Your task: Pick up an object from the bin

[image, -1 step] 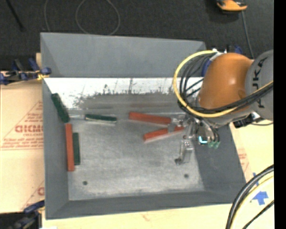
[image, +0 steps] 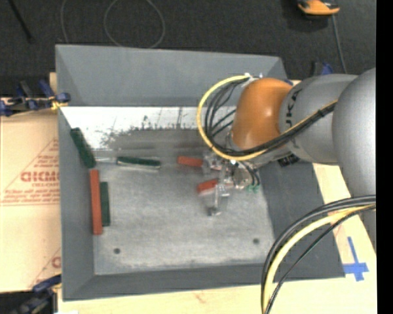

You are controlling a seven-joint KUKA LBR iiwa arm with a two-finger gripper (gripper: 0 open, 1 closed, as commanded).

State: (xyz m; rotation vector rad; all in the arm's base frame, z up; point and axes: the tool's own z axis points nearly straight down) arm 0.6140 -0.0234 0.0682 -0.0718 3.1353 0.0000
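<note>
Gripper (image: 217,191) sits low over the floor of the bin (image: 177,237), right of centre. A small red piece (image: 206,186) lies at its left side. Cannot tell whether it is gripped, or whether the gripper is apart or closed. A second red piece (image: 188,161) lies near, toward the back wall. A red stick (image: 95,201) and a green stick (image: 105,203) lie side by side, by the left wall.

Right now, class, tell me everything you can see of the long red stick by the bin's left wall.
The red stick is long, thin, straight, orange-red, plastic by its look. It lies flat on the bin floor, parallel to the left wall. A shorter dark green stick lies along its inner side, seemingly touching. The gripper is apart from it.
</note>
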